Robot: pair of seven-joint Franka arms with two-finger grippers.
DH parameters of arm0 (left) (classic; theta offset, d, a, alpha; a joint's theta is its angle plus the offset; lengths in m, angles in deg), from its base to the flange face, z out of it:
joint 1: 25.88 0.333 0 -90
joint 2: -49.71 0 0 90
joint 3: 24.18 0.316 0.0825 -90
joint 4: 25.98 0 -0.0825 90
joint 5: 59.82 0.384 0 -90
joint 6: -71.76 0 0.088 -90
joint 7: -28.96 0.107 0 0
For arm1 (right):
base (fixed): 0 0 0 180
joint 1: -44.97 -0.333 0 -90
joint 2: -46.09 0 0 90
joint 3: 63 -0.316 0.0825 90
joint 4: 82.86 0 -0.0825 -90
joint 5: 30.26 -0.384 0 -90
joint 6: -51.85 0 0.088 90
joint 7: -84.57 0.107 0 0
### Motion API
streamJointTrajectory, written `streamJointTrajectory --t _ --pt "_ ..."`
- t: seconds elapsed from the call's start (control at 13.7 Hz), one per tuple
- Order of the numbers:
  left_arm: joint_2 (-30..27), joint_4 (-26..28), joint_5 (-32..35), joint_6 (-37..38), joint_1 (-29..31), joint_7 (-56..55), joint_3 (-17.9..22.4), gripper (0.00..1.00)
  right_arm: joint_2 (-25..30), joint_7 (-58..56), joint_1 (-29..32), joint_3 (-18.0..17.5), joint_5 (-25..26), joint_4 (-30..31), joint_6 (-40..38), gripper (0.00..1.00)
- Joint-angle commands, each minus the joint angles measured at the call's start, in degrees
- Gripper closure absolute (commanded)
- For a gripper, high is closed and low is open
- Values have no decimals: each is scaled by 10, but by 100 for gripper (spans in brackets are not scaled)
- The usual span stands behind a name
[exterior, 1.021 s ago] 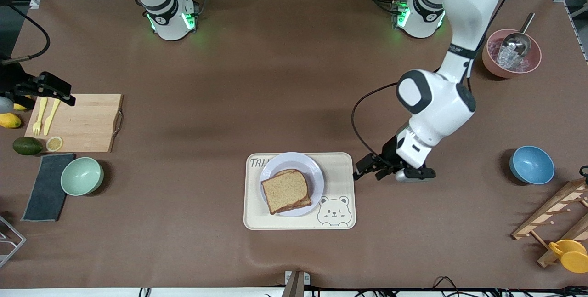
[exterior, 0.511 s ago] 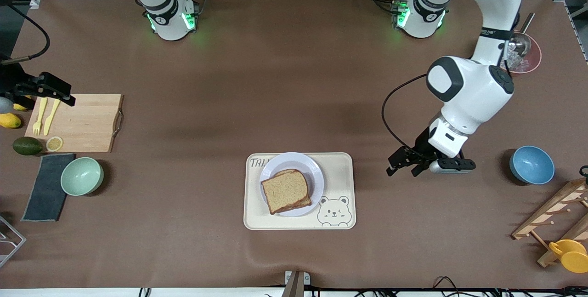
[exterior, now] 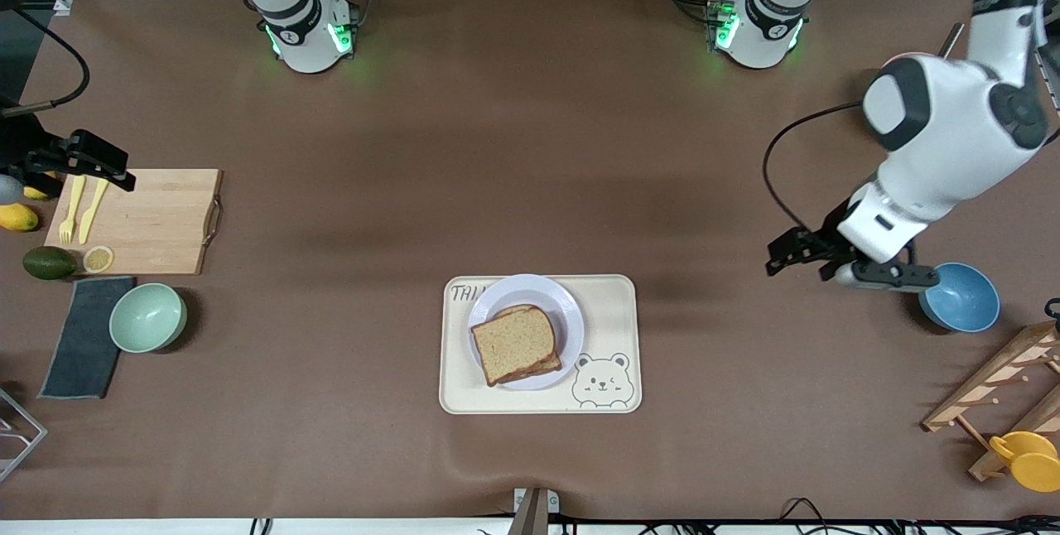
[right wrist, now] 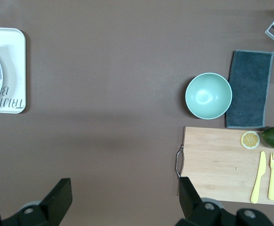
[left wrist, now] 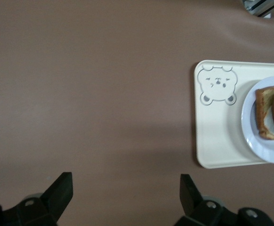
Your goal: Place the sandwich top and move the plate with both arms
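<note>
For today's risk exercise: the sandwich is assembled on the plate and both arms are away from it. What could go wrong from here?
1. The plate sits on the tray; a low grasp at its rim might catch or drag the tray.
2. The sandwich top lies loose and skewed, so uneven lifting could slide it off.
3. The open left tool hangs much higher than the blue bowl and could knock it only if lowered. The open right tool waits over the cutting board.
</note>
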Motion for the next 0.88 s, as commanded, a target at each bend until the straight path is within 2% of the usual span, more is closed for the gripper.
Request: streamJointTrajectory --t 0.0,0.22,0.58,0.8 --pt "-59 7 47 73 16 -19 2 0 -4 3 12 -9 -8 -10 -4 0" --pt "-103 2 86 139 22 -18 2 0 -4 3 11 -9 -8 -10 -3 0" --pt "-88 -97 88 263 56 -17 -13 0 -4 3 12 -9 -9 -10 -4 0" --pt "-82 -147 141 337 78 -11 -37 0 -4 3 12 -9 -8 -10 -4 0"
